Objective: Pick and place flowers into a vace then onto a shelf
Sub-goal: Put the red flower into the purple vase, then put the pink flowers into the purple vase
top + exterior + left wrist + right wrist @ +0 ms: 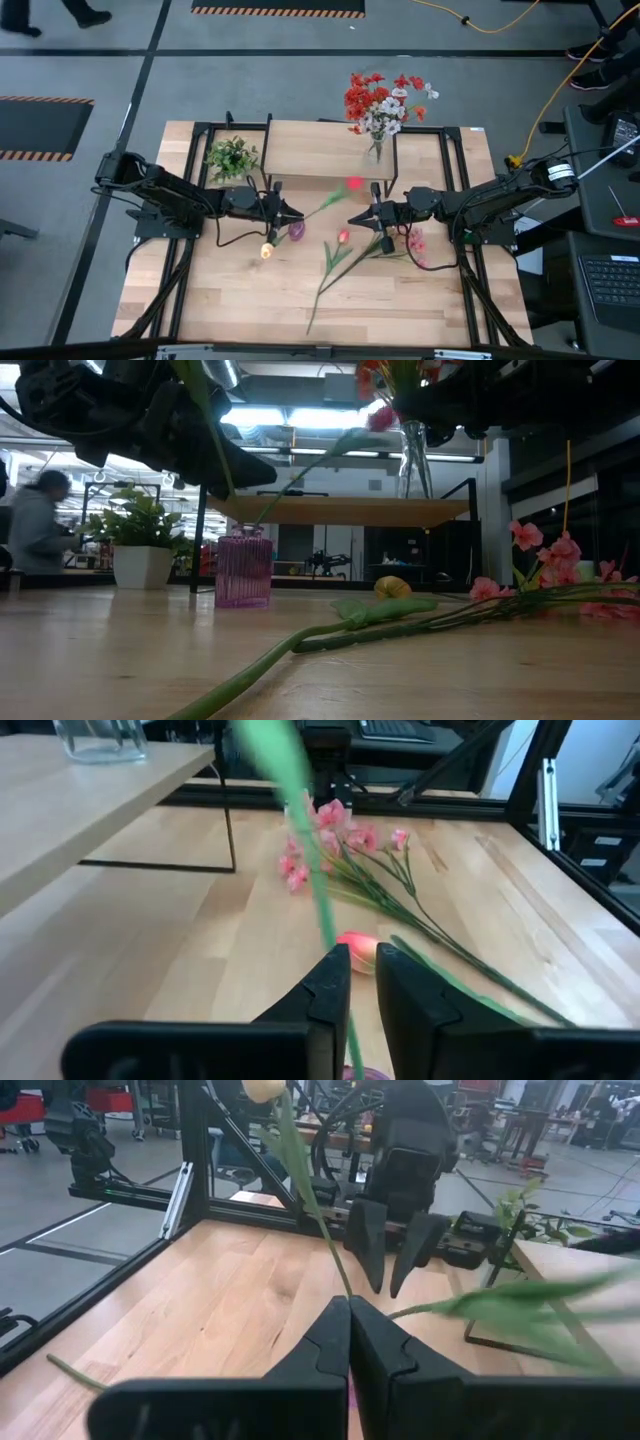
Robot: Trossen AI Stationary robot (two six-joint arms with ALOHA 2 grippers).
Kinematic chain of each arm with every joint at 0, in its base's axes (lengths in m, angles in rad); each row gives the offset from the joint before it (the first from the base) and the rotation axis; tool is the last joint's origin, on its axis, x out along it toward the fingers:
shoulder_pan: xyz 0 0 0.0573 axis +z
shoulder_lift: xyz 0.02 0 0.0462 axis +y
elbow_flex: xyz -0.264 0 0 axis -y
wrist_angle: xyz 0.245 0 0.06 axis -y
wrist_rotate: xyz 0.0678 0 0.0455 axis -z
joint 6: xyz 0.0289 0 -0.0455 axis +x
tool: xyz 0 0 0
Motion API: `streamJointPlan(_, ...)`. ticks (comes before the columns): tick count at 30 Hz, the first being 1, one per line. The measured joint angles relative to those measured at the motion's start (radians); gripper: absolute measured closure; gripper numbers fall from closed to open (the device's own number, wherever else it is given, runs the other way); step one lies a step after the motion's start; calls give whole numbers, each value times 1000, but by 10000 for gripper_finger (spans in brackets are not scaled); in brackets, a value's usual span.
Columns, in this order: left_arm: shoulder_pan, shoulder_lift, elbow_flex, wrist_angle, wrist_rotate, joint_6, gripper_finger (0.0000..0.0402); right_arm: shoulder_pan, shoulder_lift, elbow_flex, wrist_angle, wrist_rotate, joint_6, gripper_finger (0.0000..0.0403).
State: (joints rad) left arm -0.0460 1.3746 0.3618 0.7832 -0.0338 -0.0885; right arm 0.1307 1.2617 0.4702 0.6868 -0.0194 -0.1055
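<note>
On the near tabletop point(240, 300), loose flowers point(340, 262) are seen lying. Behind them, the left gripper point(291, 213) is held just above a small purple vase point(297, 231), jaws slightly parted around a blurred green stem point(300, 830). Facing it, the right gripper point(356, 219) is shut, empty. Farthest, a red-and-white bouquet point(382, 103) is stood in a glass vase point(376, 150) on the shelf point(310, 150).

We see bare light-wood tabletop point(230, 300) free at the near-left. The centre is crowded: 1 purple ribbed vase point(243, 566), 1 loose tulip point(343, 240) and a pink spray point(545, 550) lie there. The low wooden shelf point(320, 150) and a white-potted green plant point(138, 550) block the far side.
</note>
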Motion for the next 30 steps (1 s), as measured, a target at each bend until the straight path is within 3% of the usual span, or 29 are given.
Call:
streamJointPlan(10,0,-1,0,1,-70,33,346,0,0,0,-13,0,26,399)
streamJointPlan(30,0,-125,0,-25,-45,129,353,0,-2,36,-45,-1,27,399)
